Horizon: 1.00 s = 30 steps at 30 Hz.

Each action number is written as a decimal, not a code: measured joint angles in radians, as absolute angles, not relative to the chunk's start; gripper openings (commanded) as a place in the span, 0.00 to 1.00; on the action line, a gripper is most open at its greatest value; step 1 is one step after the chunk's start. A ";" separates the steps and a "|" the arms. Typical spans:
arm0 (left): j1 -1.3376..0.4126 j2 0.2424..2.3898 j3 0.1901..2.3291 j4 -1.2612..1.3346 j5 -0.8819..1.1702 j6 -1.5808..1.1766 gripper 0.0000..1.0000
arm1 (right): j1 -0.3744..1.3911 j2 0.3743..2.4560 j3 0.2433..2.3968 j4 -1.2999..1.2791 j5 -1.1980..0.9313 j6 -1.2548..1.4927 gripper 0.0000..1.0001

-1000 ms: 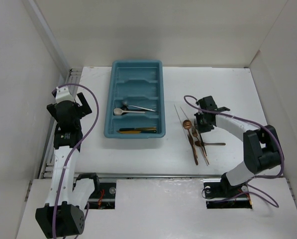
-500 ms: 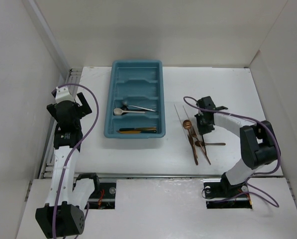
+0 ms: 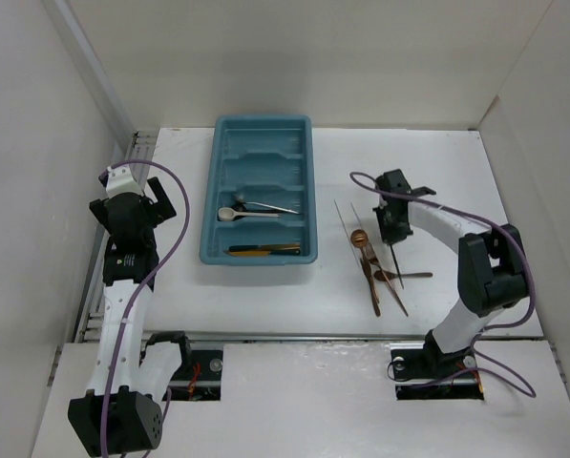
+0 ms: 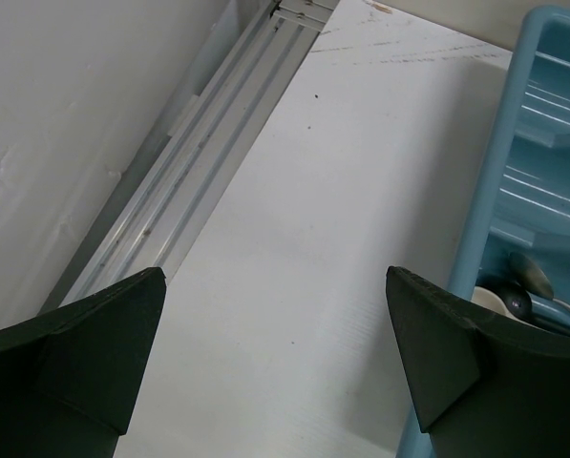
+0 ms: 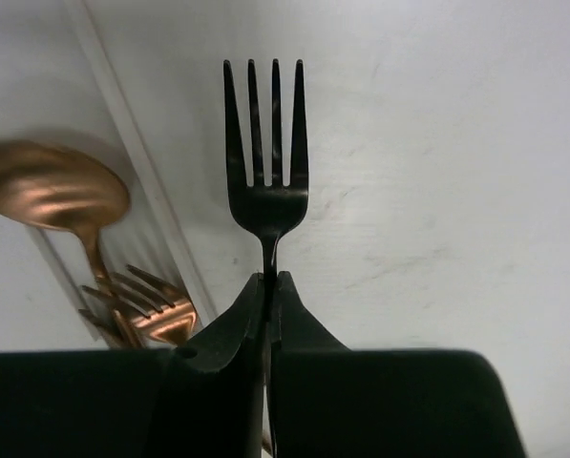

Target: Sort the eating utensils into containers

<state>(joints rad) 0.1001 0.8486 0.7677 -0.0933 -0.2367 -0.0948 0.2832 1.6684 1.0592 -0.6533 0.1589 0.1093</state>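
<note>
To the left of the long teal-blue plastic cutlery tray, the left pincer is hovering over the white bench. Its two dark fingers are standing wide apart and are gripping nothing. In its wrist view, the tray's rounded rim is running along the right edge.

Inside the tray, a pale-bowled spoon and a slim silver utensil are lying crosswise in the second slot from the near end. A black-and-gold utensil is lying in the nearest slot. The two far slots are showing only bare plastic.

Well to the right of the tray, a round-bowled copper spoon, a copper fork and thin pale chopsticks are lying close together on the bench.

Just right of that cluster, farther from the tray, the right pincer is pinching the thin neck of a black four-tined metal fork. Its fingers are pressed together on the metal, and the tines are pointing straight out ahead of them. Whether the tines are touching the bench cannot be told.
</note>
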 measured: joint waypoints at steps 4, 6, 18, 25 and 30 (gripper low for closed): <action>0.100 0.849 0.768 -0.092 -0.237 -0.095 1.00 | 0.312 1.670 1.294 -0.662 0.230 0.008 0.00; 0.100 0.849 0.768 -0.091 -0.237 -0.095 1.00 | 0.360 1.677 1.466 -0.611 0.241 -0.046 0.00; 0.107 0.849 0.768 -0.087 -0.255 -0.084 1.00 | 0.708 2.346 2.345 -0.161 0.311 -0.481 0.00; 0.107 0.867 0.768 -0.079 -0.270 -0.069 1.00 | 0.760 2.627 2.370 -0.104 0.410 -0.597 0.19; 0.107 0.869 0.768 -0.067 -0.271 -0.063 1.00 | 0.759 2.593 2.305 -0.049 0.426 -0.645 0.70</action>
<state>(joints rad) 0.1070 0.8688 0.7677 -0.0666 -0.2710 -0.0631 0.7593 2.5927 2.3054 -0.0486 0.4263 -0.6445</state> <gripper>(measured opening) 0.997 0.546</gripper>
